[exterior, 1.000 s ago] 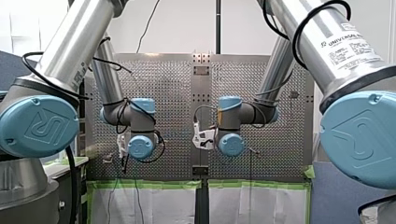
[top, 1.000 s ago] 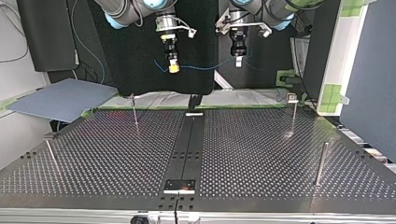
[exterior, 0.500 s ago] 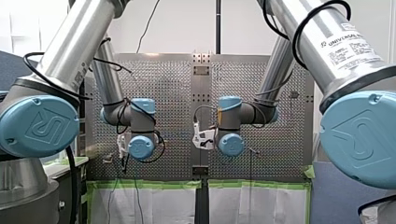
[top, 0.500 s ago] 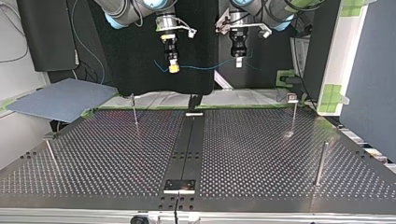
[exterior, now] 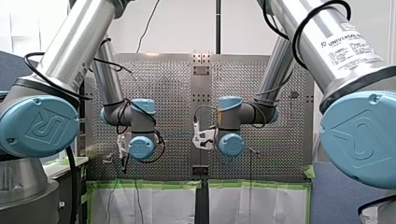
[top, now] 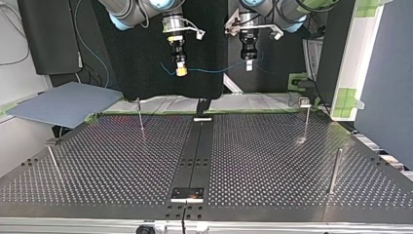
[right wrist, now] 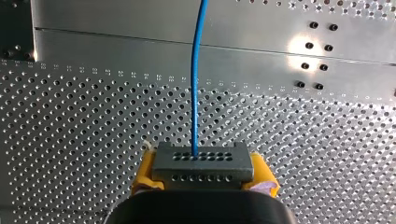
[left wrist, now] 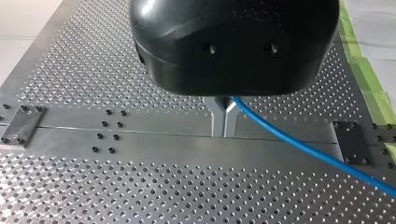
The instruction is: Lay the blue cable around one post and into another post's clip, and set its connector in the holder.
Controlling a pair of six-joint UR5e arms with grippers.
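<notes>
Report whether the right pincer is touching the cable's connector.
Touching. The right wrist view shows the connector wedged between the right pincer's yellow pads, no gap on either side.

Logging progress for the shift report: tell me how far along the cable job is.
Done: only the pickup. In hand: my right hand grips the connector and my left hand pinches the blue cable, slung between them above the table. Left: the posts stand bare, so wrapping, clipping and seating the connector all remain.
</notes>
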